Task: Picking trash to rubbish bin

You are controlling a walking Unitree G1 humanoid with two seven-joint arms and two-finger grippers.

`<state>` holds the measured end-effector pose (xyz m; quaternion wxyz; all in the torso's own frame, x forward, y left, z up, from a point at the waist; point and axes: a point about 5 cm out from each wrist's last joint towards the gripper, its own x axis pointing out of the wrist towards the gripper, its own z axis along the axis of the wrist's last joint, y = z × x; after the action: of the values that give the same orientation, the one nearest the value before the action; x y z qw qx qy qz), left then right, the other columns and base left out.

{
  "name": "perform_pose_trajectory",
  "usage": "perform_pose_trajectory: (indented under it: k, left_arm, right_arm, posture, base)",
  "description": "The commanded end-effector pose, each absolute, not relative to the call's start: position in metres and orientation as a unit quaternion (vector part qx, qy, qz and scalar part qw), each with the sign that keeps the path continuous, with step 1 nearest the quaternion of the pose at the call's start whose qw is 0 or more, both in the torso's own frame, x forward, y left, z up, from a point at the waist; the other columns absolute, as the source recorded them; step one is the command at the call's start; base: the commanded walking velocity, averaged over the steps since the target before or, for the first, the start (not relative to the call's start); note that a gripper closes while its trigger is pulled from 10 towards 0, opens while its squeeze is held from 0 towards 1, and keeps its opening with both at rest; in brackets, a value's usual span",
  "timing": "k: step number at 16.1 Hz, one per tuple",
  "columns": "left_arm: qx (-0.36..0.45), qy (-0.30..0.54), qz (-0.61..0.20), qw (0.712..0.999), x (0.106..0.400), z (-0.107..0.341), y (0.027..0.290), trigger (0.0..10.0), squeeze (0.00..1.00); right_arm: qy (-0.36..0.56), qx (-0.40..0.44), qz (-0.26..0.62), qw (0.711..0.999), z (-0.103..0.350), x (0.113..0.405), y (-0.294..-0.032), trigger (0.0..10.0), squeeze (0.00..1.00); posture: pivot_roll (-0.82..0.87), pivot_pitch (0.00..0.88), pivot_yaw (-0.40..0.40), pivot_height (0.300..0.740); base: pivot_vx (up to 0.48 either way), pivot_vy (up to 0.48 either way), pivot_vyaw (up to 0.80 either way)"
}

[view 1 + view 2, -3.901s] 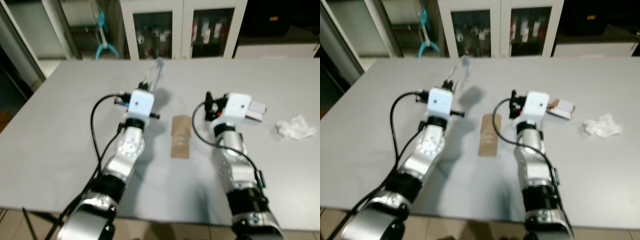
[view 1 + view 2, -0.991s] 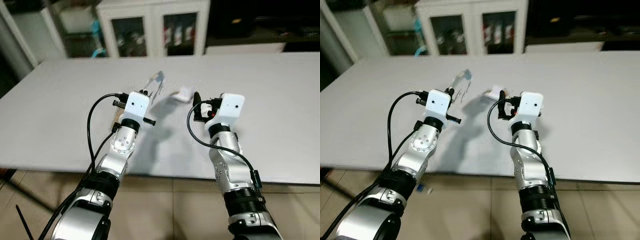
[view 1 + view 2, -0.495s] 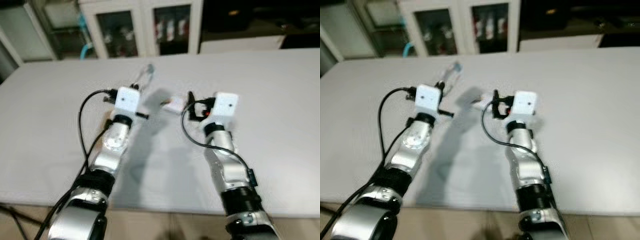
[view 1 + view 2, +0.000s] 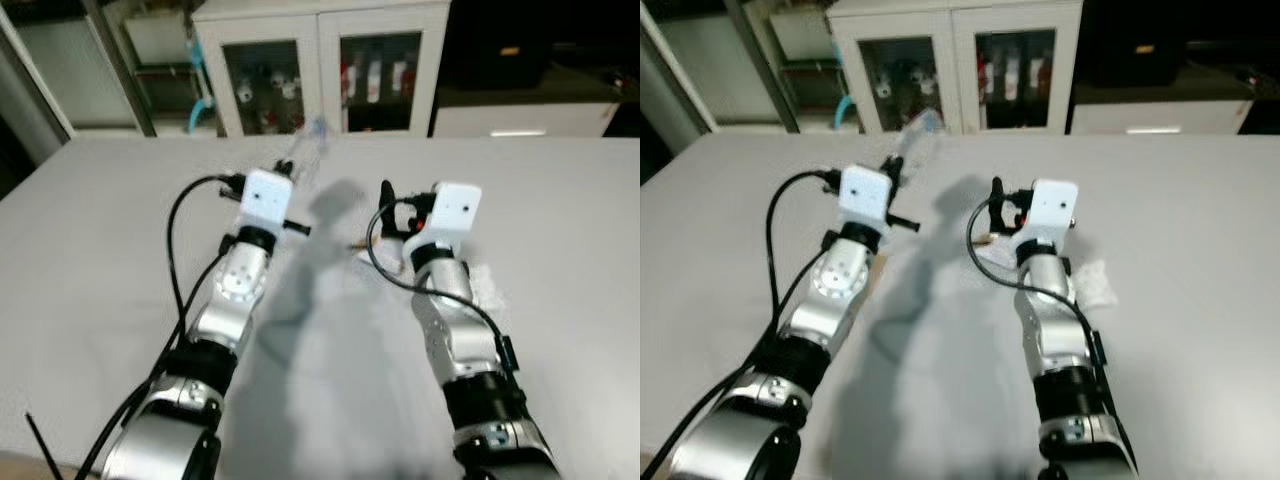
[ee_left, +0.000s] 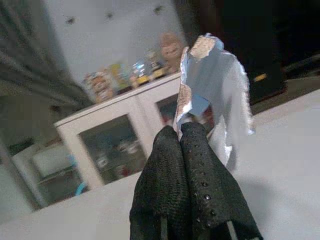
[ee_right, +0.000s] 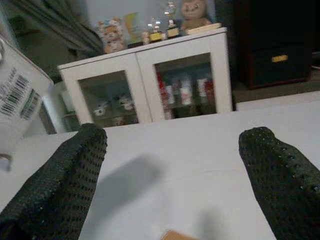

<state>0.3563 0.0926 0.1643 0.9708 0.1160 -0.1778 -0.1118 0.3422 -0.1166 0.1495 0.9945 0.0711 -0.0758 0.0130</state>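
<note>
The left hand (image 5: 180, 145) is clamped on a torn wrapper (image 5: 212, 85), raised clear of the bench (image 4: 90, 240) for carrying to a bin. The right hand (image 6: 170, 175) is spread empty above a brown scrap (image 6: 175, 235), likely the next pick.

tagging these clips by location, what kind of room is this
Likely a home living or dining room: a large plain grey table, a white glass-door display cabinet holding small figurines and bottles, and a soft toy bear with trinkets on the cabinet top.
</note>
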Motion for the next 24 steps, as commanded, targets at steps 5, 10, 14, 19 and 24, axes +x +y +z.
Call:
perform_pose_trajectory:
  k: [5, 10, 14, 19, 24]
  left_arm:
    - [0.11, -0.194, -0.123, 0.967, 0.357, 0.174, 0.091, 10.0, 0.0]
    - [0.112, -0.198, -0.127, 0.966, 0.36, 0.179, 0.093, 10.0, 0.0]
    - [0.112, -0.196, -0.139, 0.964, 0.36, 0.18, 0.093, 10.0, 0.0]
    - [0.116, -0.18, -0.179, 0.96, 0.358, 0.176, 0.087, 10.0, 0.0]
    - [0.116, -0.173, -0.202, 0.957, 0.356, 0.173, 0.083, 10.0, 0.0]
  right_arm:
    - [-0.072, 0.074, 0.011, 0.995, 0.151, 0.343, -0.119, 10.0, 0.0]
    - [-0.069, 0.053, 0.043, 0.995, 0.153, 0.343, -0.118, 10.0, 0.0]
    - [-0.068, 0.062, 0.034, 0.995, 0.153, 0.342, -0.13, 10.0, 0.91]
    - [0.011, -0.084, -0.005, 0.996, 0.134, 0.343, -0.152, 10.0, 0.0]
    - [0.031, -0.128, 0.002, 0.991, 0.132, 0.339, -0.162, 10.0, 0.0]
  posture:
    - [0.03, 0.006, 0.101, 0.74]
    - [0.02, 0.007, 0.108, 0.74]
    - [0.02, 0.013, 0.112, 0.74]
    - [0.02, 0.024, 0.115, 0.74]
    - [0.01, 0.03, 0.121, 0.74]
  base:
    - [0.0, 0.0, 0.0]
    - [0.0, 0.0, 0.0]
    - [0.0, 0.0, 0.0]
    - [0.0, 0.0, 0.0]
    - [0.0, 0.0, 0.0]
